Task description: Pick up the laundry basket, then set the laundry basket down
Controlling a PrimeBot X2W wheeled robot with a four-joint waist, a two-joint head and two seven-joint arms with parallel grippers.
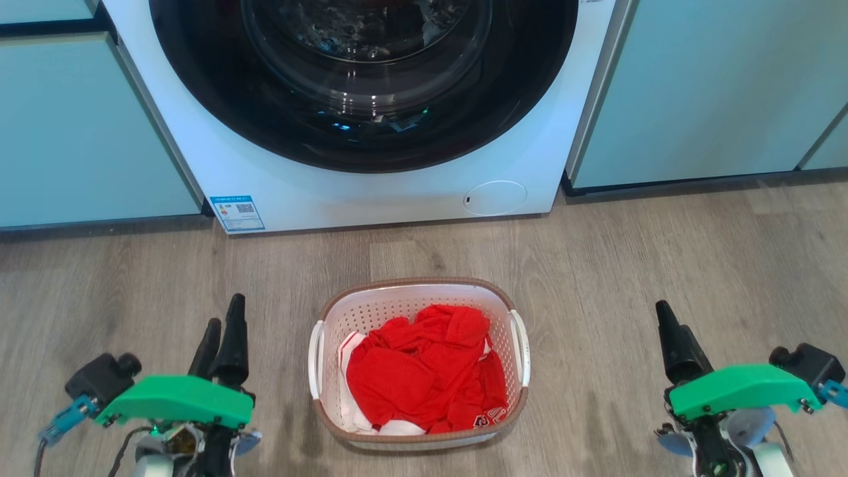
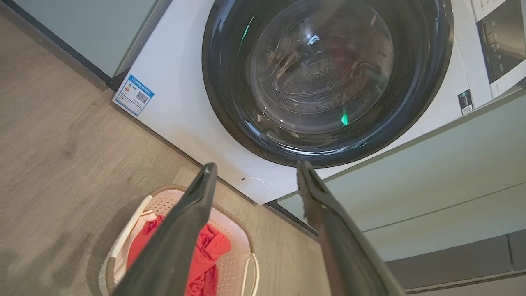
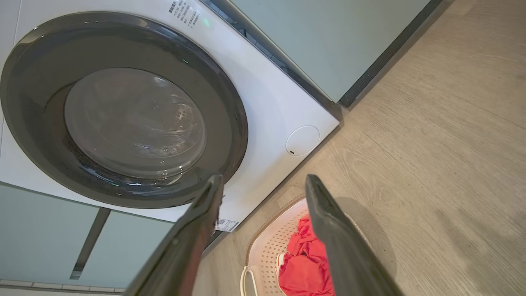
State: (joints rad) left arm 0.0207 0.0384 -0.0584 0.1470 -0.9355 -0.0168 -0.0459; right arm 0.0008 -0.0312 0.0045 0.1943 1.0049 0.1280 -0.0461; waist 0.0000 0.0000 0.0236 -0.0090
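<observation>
the laundry basket (image 1: pixel 416 283), heaped with red clothes (image 1: pixel 424 371), sits on the wood-look floor (image 1: pixel 596 265) near the robot, in front of a white washing machine (image 1: pixel 371 199). the left claw (image 1: pixel 224 315) and right claw (image 1: pixel 664 311) hang released, fingers apart, well clear on either side. a clean lift likely calls for both to close evenly on the white side handles (image 1: pixel 522 348), keeping the load level. pale green cabinets (image 1: pixel 695 86) flank the machine.
</observation>
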